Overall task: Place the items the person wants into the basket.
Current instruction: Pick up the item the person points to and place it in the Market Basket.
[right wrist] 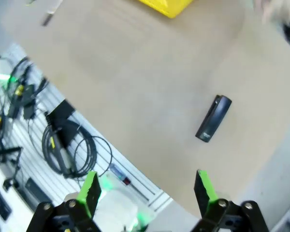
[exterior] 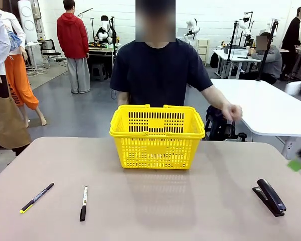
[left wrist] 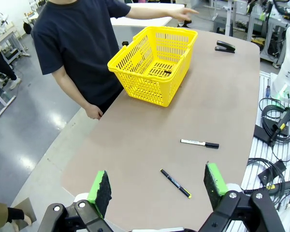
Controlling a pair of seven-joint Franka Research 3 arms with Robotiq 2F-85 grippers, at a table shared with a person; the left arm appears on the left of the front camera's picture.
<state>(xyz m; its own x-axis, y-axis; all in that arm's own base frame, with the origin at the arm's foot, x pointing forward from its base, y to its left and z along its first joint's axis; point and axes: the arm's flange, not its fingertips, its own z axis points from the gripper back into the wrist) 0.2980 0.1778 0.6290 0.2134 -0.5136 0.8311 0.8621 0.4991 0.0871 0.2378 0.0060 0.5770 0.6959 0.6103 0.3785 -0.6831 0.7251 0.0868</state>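
Aloft, right pincer (right wrist: 146,186) spread wide, stapler (right wrist: 213,118) ahead

The black right gripper (right wrist: 146,181) with green pads hangs with its jaws wide apart above the edge of the tan desk (right wrist: 135,72), where a black oblong stapler (right wrist: 213,118) lies near that edge, a yellow plastic basket (right wrist: 168,6) stands farther in, and black coiled cables (right wrist: 63,145) lie off the desk.

Room: white wall (exterior: 215,10); grey floor (exterior: 85,113), smooth. Furniture: tan table (exterior: 155,211) (rounded corners) in front; white table (exterior: 263,108) to the right, white desk (exterior: 236,52) behind it; black chair (exterior: 50,49) and cluttered workbench (exterior: 101,48) far back. Light: even, bright.
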